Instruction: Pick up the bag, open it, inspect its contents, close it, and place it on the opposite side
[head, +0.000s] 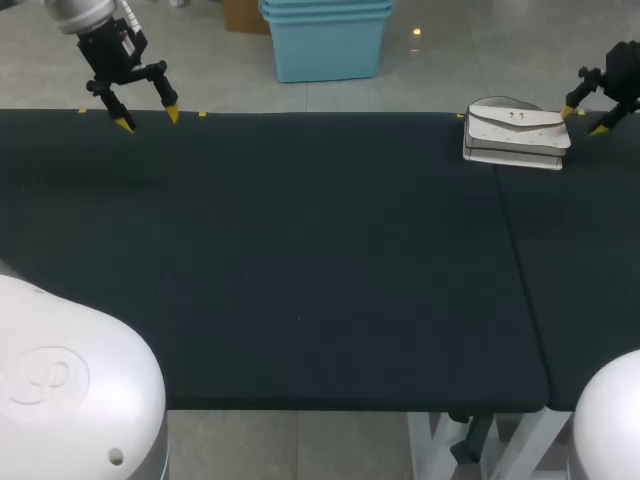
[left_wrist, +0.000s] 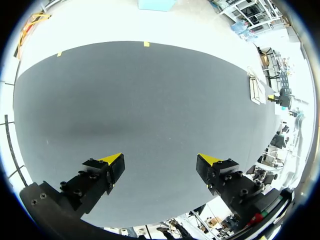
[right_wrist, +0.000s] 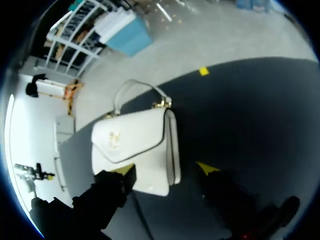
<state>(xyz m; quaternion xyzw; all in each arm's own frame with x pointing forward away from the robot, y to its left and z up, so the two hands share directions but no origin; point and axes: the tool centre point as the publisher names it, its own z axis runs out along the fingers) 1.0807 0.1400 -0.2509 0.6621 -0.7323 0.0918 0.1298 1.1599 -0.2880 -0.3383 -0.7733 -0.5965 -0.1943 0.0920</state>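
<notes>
Right wrist view, bag (right_wrist: 135, 145) edge behind right tool (right_wrist: 165, 168)

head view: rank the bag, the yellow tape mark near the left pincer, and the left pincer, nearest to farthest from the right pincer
1. bag, close beside the right pincer at the far right
2. yellow tape mark, on the far edge toward the left
3. left pincer, at the far left corner

Right arm (head: 625, 72) cropped at edge, bag (right_wrist: 135, 142) corner behind right pincer (right_wrist: 165, 168)
</notes>
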